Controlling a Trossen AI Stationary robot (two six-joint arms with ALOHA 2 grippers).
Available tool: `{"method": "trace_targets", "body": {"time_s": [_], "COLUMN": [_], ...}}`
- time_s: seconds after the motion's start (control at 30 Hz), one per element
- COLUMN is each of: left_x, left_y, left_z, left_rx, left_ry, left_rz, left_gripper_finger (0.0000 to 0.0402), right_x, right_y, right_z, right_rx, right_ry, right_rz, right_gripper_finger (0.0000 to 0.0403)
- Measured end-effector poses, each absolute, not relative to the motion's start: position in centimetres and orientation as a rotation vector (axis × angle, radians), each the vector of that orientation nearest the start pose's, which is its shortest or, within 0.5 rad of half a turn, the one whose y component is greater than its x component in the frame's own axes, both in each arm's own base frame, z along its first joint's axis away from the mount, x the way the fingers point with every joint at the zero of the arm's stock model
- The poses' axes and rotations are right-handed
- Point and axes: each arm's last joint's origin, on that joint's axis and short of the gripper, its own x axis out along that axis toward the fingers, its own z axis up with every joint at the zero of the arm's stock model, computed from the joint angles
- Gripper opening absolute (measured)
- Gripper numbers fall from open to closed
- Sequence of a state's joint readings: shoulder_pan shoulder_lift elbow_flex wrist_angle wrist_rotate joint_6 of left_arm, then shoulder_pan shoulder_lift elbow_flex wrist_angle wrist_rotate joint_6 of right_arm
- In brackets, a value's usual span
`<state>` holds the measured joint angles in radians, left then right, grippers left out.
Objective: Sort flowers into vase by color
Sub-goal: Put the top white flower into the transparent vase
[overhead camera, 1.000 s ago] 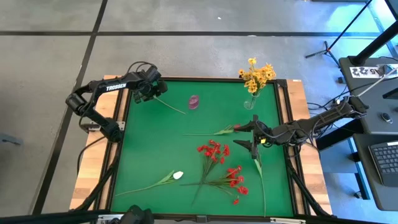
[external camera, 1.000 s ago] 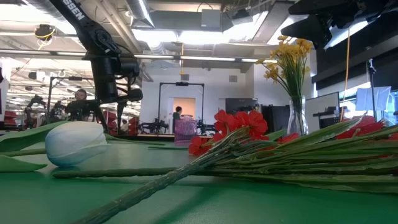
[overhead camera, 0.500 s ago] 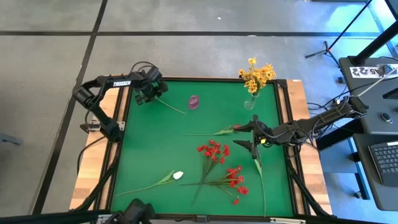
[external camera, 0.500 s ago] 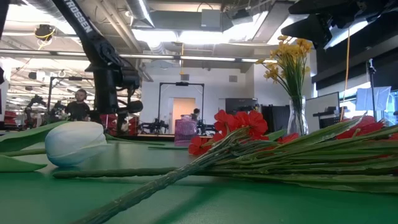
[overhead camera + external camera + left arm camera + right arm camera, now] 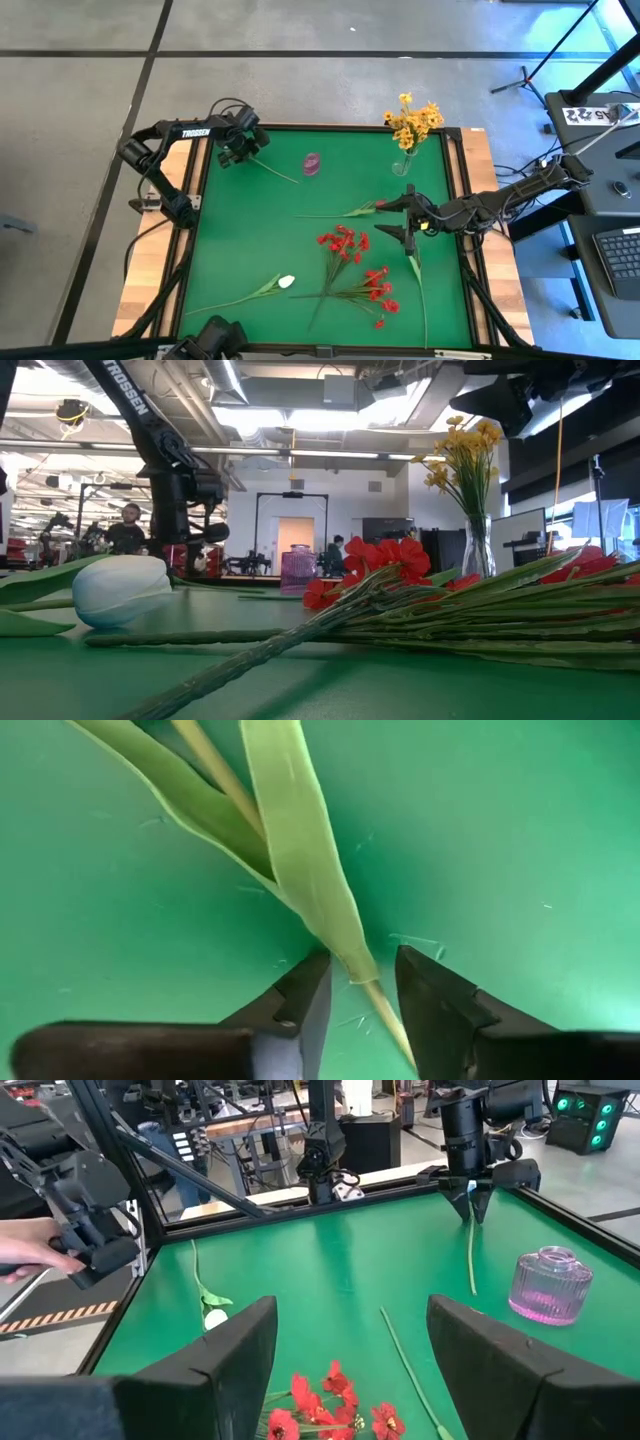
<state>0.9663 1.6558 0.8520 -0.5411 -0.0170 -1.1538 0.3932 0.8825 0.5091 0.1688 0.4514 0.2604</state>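
Left gripper (image 5: 240, 152) has dipped slightly, fingers apart astride a stem (image 5: 385, 1020) on the mat (image 5: 250, 240). Pick step: closing looks next. Right gripper (image 5: 408, 220) waits, fingers apart.

Two dark, jointed arms are seen. The left arm (image 5: 165, 140) is marked TROSSEN in white letters and trailed by black cables; flat black fingers (image 5: 300, 1005) end each arm.
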Motion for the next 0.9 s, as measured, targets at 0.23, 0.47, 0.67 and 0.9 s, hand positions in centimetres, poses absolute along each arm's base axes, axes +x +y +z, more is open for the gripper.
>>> {"method": "trace_targets", "body": {"time_s": [0.23,0.47,0.67,0.9], "left_x": [15.5,15.9,16.4,17.0], "left_y": [23.0,22.6,21.0,17.7], "left_z": [13.7,14.6,18.5,24.9], "left_rx": [-1.512,-1.420,-1.288,-1.059], "left_ry": [0.673,0.716,0.640,0.413], "left_rz": [1.529,1.412,1.284,1.078], "left_gripper_finger": [0.0035,0.0006,0.0003,0.0001], "right_x": [18.4,18.4,18.4,18.4], "right_y": [6.3,6.3,6.3,6.3], "right_z": [25.5,25.5,25.5,25.7], "right_rx": [0.178,0.180,0.195,0.184], "right_ry": [0.179,0.178,0.178,0.163], "right_rz": [-0.064,-0.063,-0.065,-0.062], "right_gripper_finger": [0.0257,0.0257,0.0257,0.0257]}}
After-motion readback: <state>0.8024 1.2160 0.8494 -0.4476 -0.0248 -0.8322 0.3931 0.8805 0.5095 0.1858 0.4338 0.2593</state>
